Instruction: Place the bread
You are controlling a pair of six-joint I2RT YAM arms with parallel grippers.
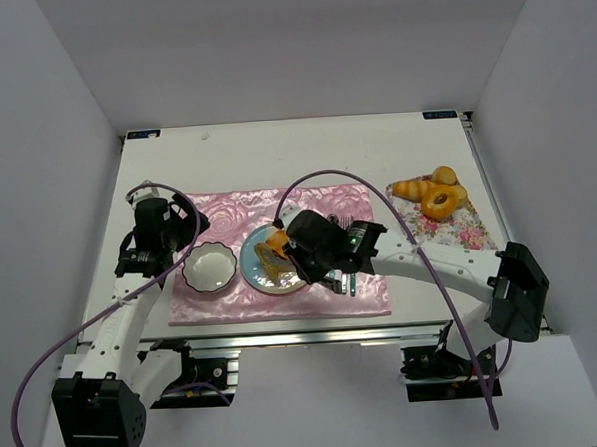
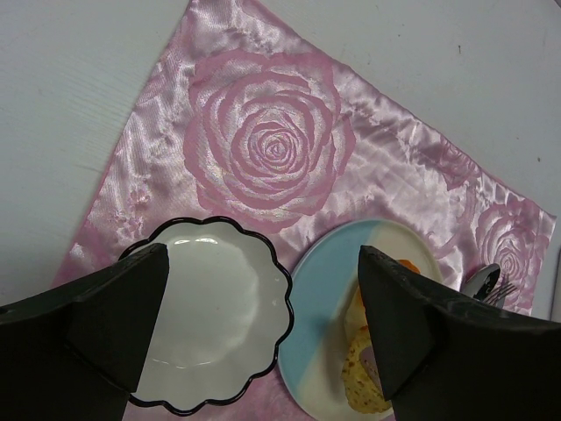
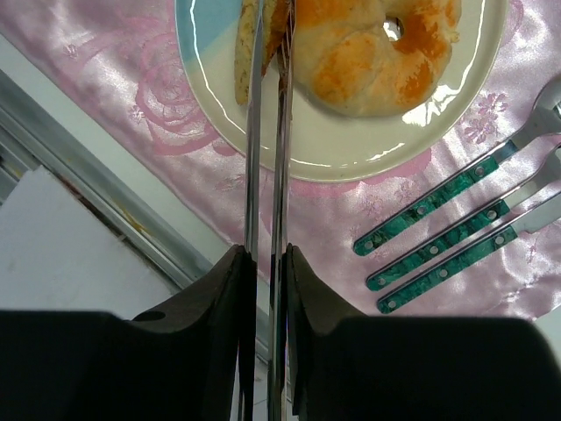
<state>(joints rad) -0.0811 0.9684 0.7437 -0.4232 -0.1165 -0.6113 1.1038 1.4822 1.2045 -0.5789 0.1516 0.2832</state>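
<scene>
Bread down on the blue-and-cream plate (image 3: 351, 158), by the look of it: a ring-shaped bun (image 3: 368, 53) flat on the cream half, and a thinner flat piece (image 3: 248, 44) just beside it, to the left in the right wrist view. Between the two, the blades of a pair of metal tongs (image 3: 267, 158), nearly shut on each other and clenched in the right gripper (image 3: 266, 263). Cannot tell about any pinch at the tips, cut off by the top edge of that view. Probably held this way for reach and cleanliness: long blades over the food, fingers back past the plate rim above the pink rose cloth (image 3: 105, 96). Just right of the plate, three green-handled pieces of cutlery (image 3: 447, 237) side by side, laid as a place setting and apart from the tongs. On the other side, the left gripper (image 2: 263, 298), fingers spread wide with nothing between them, hovering above the empty scalloped bowl (image 2: 202, 307); parked there, seemingly, so as not to crowd the plate. Farther right on the table, more buns (image 1: 432, 191) heaped on a floral napkin (image 1: 474, 234), well apart from the plate, likely the supply. Judged near done: next, ease the blades apart and lift straight away without dragging the bun
</scene>
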